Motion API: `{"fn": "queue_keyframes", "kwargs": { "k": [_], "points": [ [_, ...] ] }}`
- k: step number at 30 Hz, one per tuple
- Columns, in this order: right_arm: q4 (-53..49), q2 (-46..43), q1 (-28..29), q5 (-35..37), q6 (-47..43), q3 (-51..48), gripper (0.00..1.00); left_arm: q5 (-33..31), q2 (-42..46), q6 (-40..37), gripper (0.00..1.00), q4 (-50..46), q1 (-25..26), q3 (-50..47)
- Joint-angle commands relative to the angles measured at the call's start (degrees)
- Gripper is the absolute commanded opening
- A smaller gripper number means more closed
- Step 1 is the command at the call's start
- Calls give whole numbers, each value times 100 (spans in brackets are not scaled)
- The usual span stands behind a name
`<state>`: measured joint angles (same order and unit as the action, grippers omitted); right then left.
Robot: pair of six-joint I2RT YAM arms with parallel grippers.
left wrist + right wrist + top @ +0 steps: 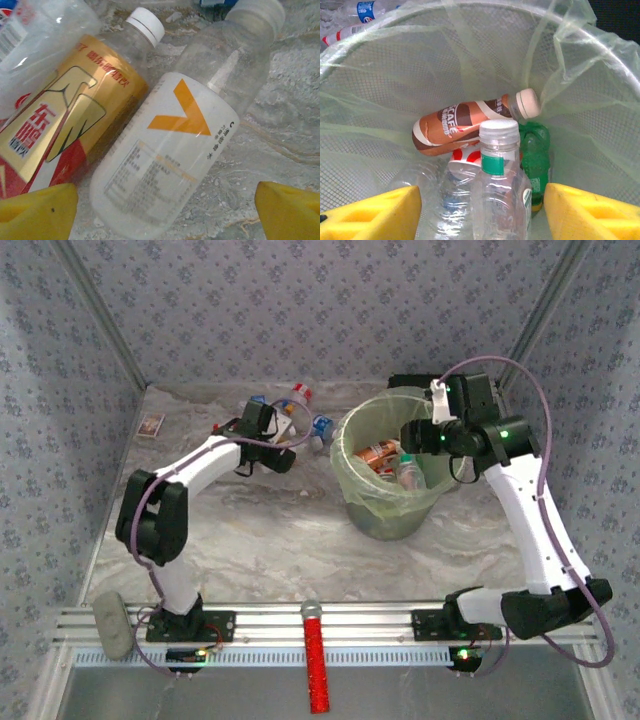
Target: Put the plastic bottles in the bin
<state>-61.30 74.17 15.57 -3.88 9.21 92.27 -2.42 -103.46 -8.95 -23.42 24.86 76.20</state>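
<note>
Left gripper gapes over 2 smooth clear cylinders lying side by side on the marbled table: chevron-label bottle and gold-label bottle. Right gripper gapes over the crinkly film-lined bin, where copper bottle, green bottle and ribbed clear bottle lie

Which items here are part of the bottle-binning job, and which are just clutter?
Job: bin; bottles inside it; loose bottles outside it.
Clutter: red stick; brown-framed card; grey block at the near-left rail; black case behind the bin.
</note>
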Motion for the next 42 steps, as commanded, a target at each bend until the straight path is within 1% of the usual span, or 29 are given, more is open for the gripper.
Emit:
{"fn": "queue_keyframes", "kwargs": {
  "k": [1,6,10,13,17,21,22,23,26,29,34,38,39,42],
  "points": [
    [-137,-183,-80,-69,-60,-75,67,39,-322,-423,91,-345,9,408],
    [-129,-245,-173,-91,-73,-139,67,92,-687,-477,87,-598,73,632],
    [-78,-262,-226,-126,-77,-204,67,113,-720,-432,81,-602,213,475],
    [-45,-262,-240,-152,-73,-242,67,-56,-708,-289,79,-500,331,275],
    [-30,-258,-266,-177,-90,-258,67,-495,-767,-181,77,-322,473,71],
    [-38,-276,-292,-192,-97,-271,67,-655,-890,-2,69,-318,484,94],
    [-40,-290,-292,-192,-95,-278,67,-680,-891,9,68,-319,493,103],
    [-43,-309,-297,-188,-91,-280,67,-698,-874,40,65,-306,514,75],
    [-49,-335,-309,-191,-91,-280,67,-630,-758,138,56,-192,526,-46],
    [-32,-335,-318,-223,-84,-258,67,-629,-670,238,52,-198,534,-107],
    [-75,-359,-343,-476,-44,-86,67,-620,-192,590,50,-62,550,-475],
    [82,-412,-361,-1005,77,129,67,-560,669,1001,49,197,601,-916],
    [174,-420,-362,-1202,150,166,67,-569,919,1108,46,267,627,-1038],
    [512,-425,-279,-1696,411,229,67,-593,1610,1449,45,371,659,-1322]
  ]
}}
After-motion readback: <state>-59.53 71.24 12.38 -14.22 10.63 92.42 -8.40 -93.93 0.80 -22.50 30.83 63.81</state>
